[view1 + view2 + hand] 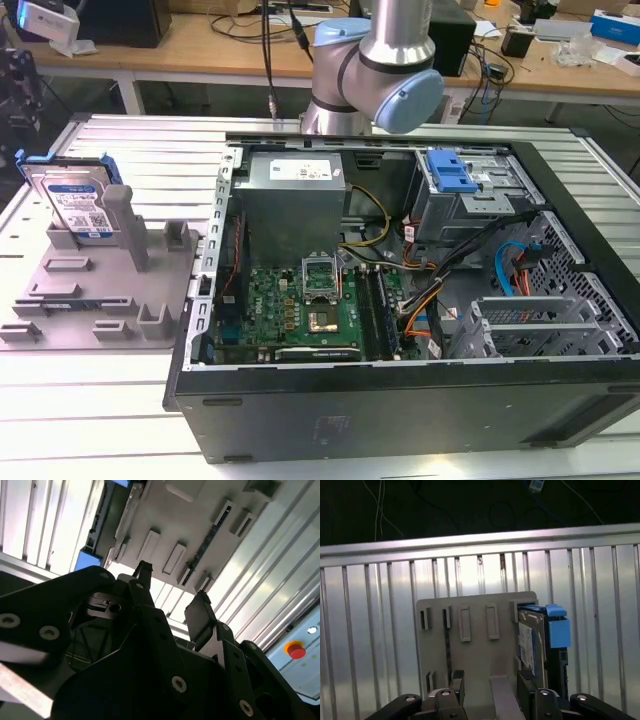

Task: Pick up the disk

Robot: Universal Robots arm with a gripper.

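An electronics workshop: opened computer case (400, 420), cable-strewn workbenches (200, 55) behind

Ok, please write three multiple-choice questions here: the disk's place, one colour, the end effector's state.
1. Where is the disk? A on the floor; B standing in the grey fixture; C in a cardboard box.
2. What colour is the disk's frame? A red; B green; C blue.
3. How is the end effector? A open, empty; B shut on the disk; C shut on a cable.
Answers: B, it stands among the fixture's posts; C, blue edges show; A, fingers apart, nothing between.
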